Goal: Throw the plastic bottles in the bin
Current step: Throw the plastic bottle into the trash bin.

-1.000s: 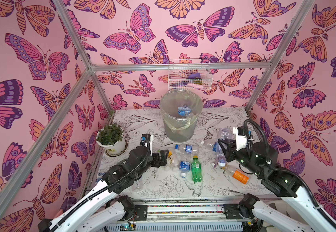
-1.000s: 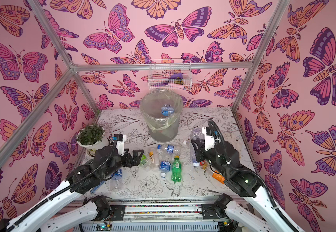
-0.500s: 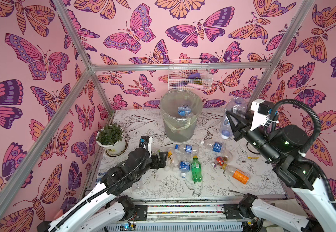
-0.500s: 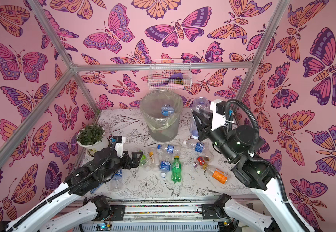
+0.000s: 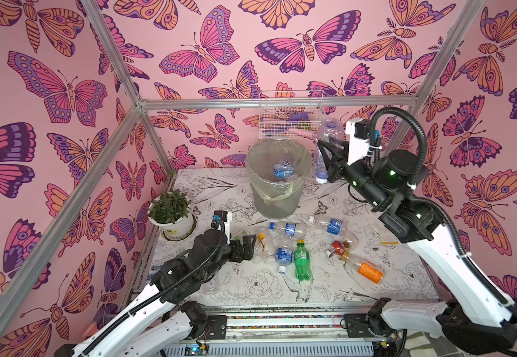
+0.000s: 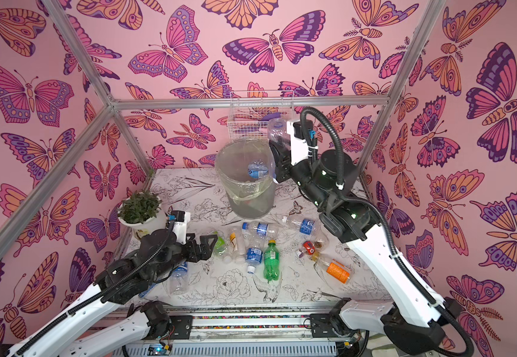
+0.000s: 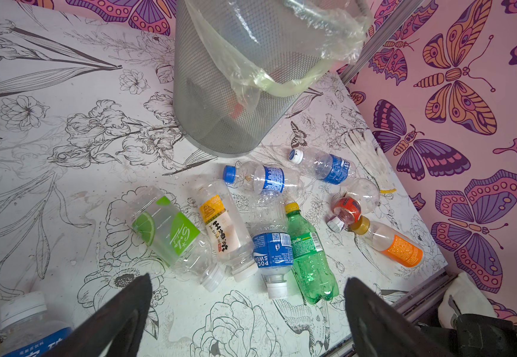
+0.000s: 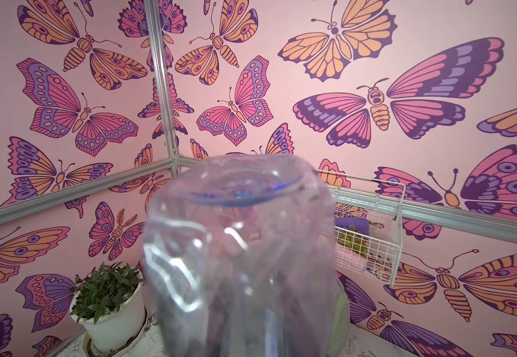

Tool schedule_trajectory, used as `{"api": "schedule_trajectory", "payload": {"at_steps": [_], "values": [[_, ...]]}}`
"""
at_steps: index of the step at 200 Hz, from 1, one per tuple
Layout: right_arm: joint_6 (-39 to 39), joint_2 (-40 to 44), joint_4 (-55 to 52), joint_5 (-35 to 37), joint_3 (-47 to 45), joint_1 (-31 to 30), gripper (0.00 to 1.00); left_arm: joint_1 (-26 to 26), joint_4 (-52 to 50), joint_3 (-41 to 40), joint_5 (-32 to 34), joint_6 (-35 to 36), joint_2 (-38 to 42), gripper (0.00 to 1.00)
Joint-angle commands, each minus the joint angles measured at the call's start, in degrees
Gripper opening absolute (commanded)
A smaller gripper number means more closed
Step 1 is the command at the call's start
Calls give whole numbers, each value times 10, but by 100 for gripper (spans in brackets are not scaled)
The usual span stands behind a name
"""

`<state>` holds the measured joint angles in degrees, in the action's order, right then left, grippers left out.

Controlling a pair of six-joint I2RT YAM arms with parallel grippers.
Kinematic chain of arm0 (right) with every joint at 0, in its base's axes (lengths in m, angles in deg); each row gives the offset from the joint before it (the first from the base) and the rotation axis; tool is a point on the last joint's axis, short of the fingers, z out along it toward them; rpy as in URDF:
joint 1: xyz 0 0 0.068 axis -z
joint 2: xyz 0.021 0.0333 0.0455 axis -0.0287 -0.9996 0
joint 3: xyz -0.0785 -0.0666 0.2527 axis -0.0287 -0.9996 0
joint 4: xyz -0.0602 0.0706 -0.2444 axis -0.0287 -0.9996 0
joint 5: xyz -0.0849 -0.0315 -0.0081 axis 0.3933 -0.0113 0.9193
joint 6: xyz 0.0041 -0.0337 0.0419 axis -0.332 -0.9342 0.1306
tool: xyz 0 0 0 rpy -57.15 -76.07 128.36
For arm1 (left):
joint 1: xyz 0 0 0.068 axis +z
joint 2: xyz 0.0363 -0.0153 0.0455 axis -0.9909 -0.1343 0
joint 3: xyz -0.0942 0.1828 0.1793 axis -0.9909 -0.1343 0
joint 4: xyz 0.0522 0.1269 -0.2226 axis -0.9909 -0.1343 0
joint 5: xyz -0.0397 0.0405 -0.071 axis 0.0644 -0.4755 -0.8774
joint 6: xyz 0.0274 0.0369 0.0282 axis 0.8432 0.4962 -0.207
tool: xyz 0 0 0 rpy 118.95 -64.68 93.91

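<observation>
The bin (image 5: 277, 197) stands at the back middle of the table with a blue-labelled bottle (image 5: 283, 170) inside. My right gripper (image 5: 328, 160) is raised just right of the bin's rim, shut on a clear plastic bottle (image 5: 328, 139) held cap down. That bottle (image 8: 238, 247) fills the right wrist view and hides the fingers. My left gripper (image 7: 247, 280) is open and empty, well above the table beside several lying bottles. Among them are a green one (image 7: 311, 259), a lime-labelled one (image 7: 170, 235) and an orange-labelled one (image 5: 368, 270).
A white flowerpot (image 5: 172, 216) with a plant stands at the left edge. A white wire basket (image 5: 289, 120) hangs on the back wall above the bin. One more bottle (image 6: 180, 275) lies under my left arm. Aluminium frame posts run along the walls.
My right arm has lifted the clear bottle off the table and carried it up and back to beside the bin's rim. The left arm has barely moved.
</observation>
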<state>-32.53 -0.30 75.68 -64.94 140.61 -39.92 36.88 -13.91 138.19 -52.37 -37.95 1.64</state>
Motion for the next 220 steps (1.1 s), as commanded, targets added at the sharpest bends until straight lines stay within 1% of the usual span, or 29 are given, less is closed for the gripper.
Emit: {"api": "schedule_trajectory", "payload": {"at_steps": [1, 37, 46, 58, 66, 69, 73, 74, 75, 78, 79, 81, 83, 86, 89, 91, 95, 103, 114, 126, 137, 168, 220], "values": [[-1, -40, 26, -20, 48, 16, 0, -2, -20, 2, 11, 1, 7, 99], [52, -161, -32, -78, 155, 62, 0, -2, -20, 2, 13, -1, 11, 99], [59, -214, -50, -98, 177, 73, 0, -2, -19, 2, 12, -1, 11, 99], [66, -292, -126, -127, 253, 88, 0, -2, -19, 2, 11, -1, 11, 99], [68, -356, -215, -149, 347, 96, 0, -2, -20, 4, 10, 0, 12, 99], [68, -377, -252, -157, 387, 99, 4, -2, -19, 4, 8, -1, 13, 99], [67, -414, -299, -163, 433, 101, 14, -2, -21, 4, 8, 0, 15, 99], [67, -422, -311, -165, 443, 101, 20, -2, -21, 4, 8, 0, 15, 99], [66, -430, -322, -166, 460, 101, 23, -2, -21, 4, 8, 0, 15, 99], [65, -447, -353, -167, 496, 101, 45, -2, -22, 4, 8, 0, 17, 99], [63, -455, -363, -168, 512, 101, 48, -2, -22, 5, 8, 1, 17, 99], [63, -468, -380, -168, 531, 100, 61, -2, -22, 5, 9, 1, 19, 99], [62, -479, -397, -168, 556, 99, 69, -2, -23, 5, 10, 0, 20, 99], [62, -491, -416, -167, 578, 100, 78, -2, -24, 5, 11, 0, 22, 99], [62, -497, -429, -164, 596, 99, 94, -2, -26, 4, 11, 0, 25, 99], [63, -498, -433, -163, 601, 99, 99, -2, -26, 4, 12, 0, 25, 99], [65, -497, -433, -159, 601, 98, 99, -2, -27, 4, 14, 0, 28, 99], [64, -473, -410, -151, 565, 97, 99, -2, -28, 3, 17, 0, 33, 99], [60, -414, -343, -137, 462, 92, 99, -2, -29, 3, 17, -1, 36, 99], [59, -347, -246, -127, 348, 88, 99, -2, -30, 3, 15, -1, 37, 99], [61, -310, -201, -117, 292, 88, 99, -2, -30, 3, 16, -1, 36, 99], [53, -299, -228, -109, 296, 88, 99, -2, -30, 6, 14, -2, 28, 99], [53, -278, -216, -112, 270, 88, 99, -2, -30, 5, 13, -5, 27, 99]]}}
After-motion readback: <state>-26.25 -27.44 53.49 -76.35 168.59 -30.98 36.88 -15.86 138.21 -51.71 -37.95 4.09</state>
